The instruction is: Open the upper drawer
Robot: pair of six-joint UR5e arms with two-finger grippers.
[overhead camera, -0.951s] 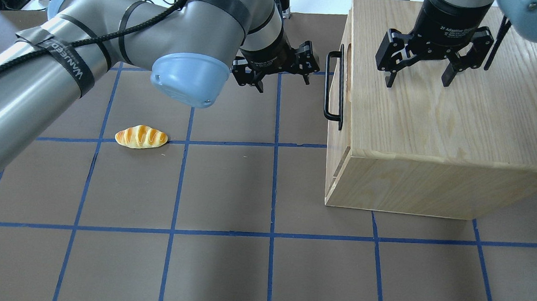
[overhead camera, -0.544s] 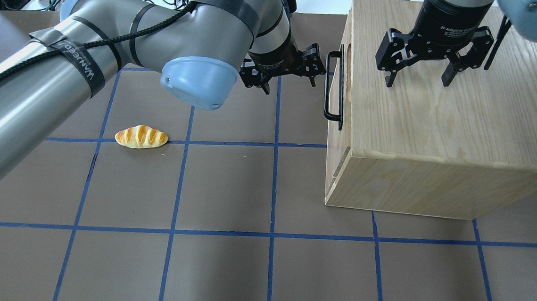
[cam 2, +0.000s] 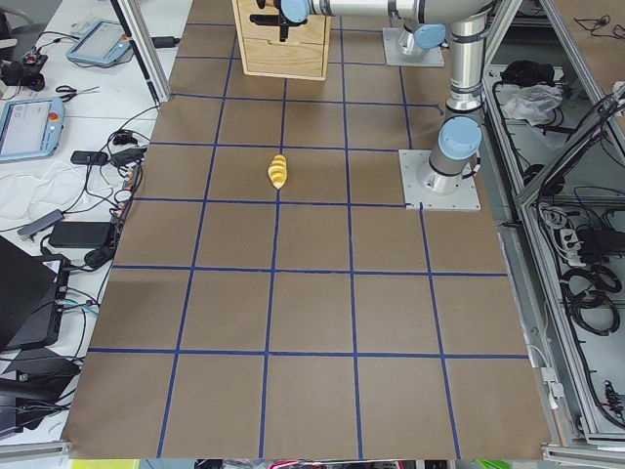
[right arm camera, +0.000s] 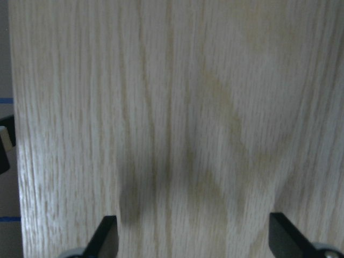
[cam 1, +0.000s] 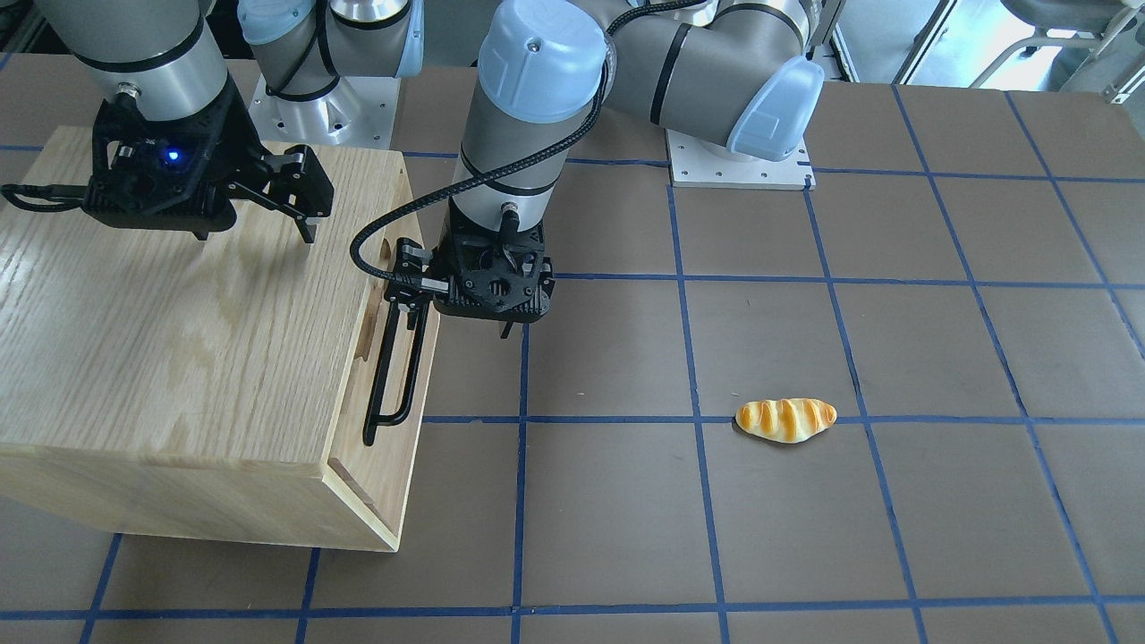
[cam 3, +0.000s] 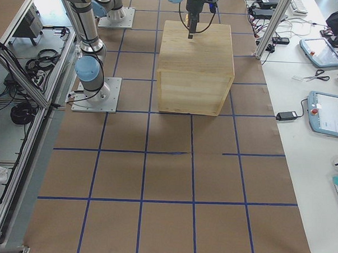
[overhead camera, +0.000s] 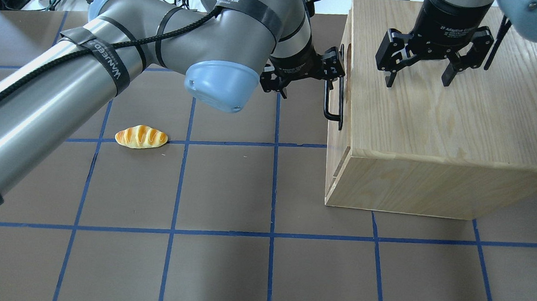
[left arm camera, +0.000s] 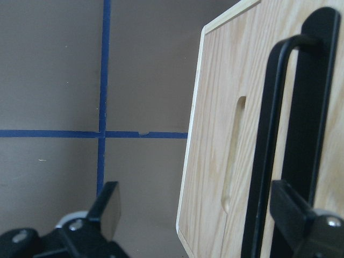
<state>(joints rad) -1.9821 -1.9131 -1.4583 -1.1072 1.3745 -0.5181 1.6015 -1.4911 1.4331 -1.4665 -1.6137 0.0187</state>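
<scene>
The upper drawer is the pale-wood front on the cabinet's left face, flush with the box, and also shows in the front-facing view. Its black bar handle runs along the front. My left gripper is open at the handle's far end. In the left wrist view the bar shows between the fingers, close to the right-hand one. I cannot tell if they touch. My right gripper is open and empty just above the cabinet top.
The large oak-grain cabinet box stands on the table's right half. A toy bread roll lies on the brown mat to the left, also seen in the front-facing view. Blue tape lines grid the mat.
My left gripper has moved right, from over the mat to the far end of the drawer handle. The right gripper, the cabinet and the bread roll have not moved.
</scene>
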